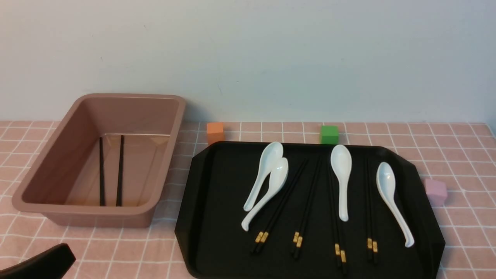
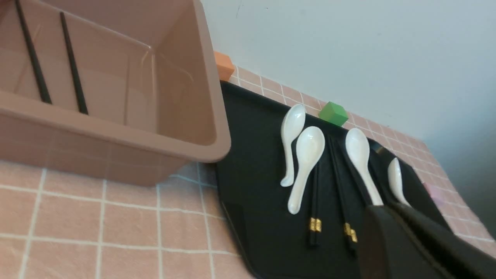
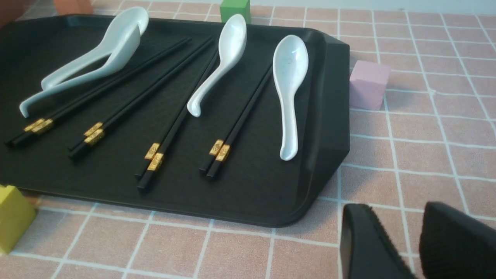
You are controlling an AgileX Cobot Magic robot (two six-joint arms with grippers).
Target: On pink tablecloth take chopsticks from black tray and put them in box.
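Note:
The pink tablecloth (image 1: 465,162) covers the table. The box (image 1: 97,209) stands at the left with two chopsticks (image 1: 120,170) lying on its floor; they also show in the left wrist view (image 2: 74,75). The black tray (image 1: 221,217) to its right holds several pairs of chopsticks (image 1: 306,213), gold bands toward me, also in the right wrist view (image 3: 240,120). My left gripper (image 2: 387,209) is shut and empty, high at the front left (image 1: 58,257). My right gripper (image 3: 397,209) is open and empty over the cloth beside the tray's right front corner.
Several white soup spoons (image 1: 341,174) lie among the chopsticks on the tray. An orange cube (image 1: 215,133) and a green cube (image 1: 329,134) sit behind the tray, a pink cube (image 1: 435,192) at its right, a yellow cube (image 3: 13,217) at its front. A wall stands close behind.

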